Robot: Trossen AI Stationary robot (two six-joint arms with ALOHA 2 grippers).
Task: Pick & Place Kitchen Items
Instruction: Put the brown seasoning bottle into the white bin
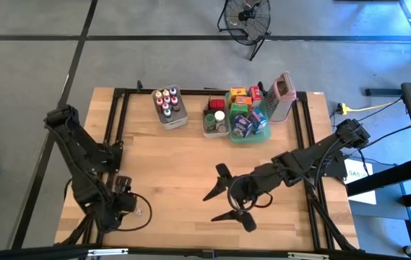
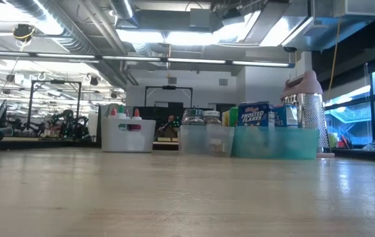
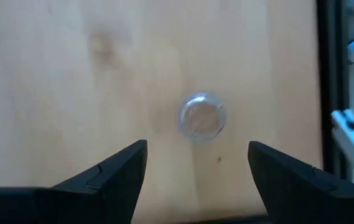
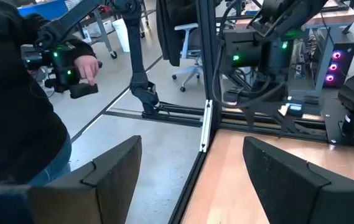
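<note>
Two grippers, both spread wide and empty: left gripper point(image 1: 134, 208) low over a small clear round object, right gripper point(image 1: 228, 196) mid-table. Kitchen items point(image 1: 247, 114) sit well beyond both jaws — crowding three containers along the wooden table's point(image 1: 176, 166) far edge; a person point(image 4: 15, 118) stands alongside.

Hidden and unreadable, seen from the worktop side

Small bottles point(image 1: 167, 101) in the clear bin: caps show, labels too small to read. Boxes point(image 1: 247, 115) in the teal tray overlap, so a count isn't possible. From worktop height neither arm appears. Blurred clear round object point(image 3: 201, 117) under the left tool point(image 3: 195, 171); can't identify it. Person point(image 4: 15, 106) beyond the right tool point(image 4: 192, 168), cut off by the edge.
</note>
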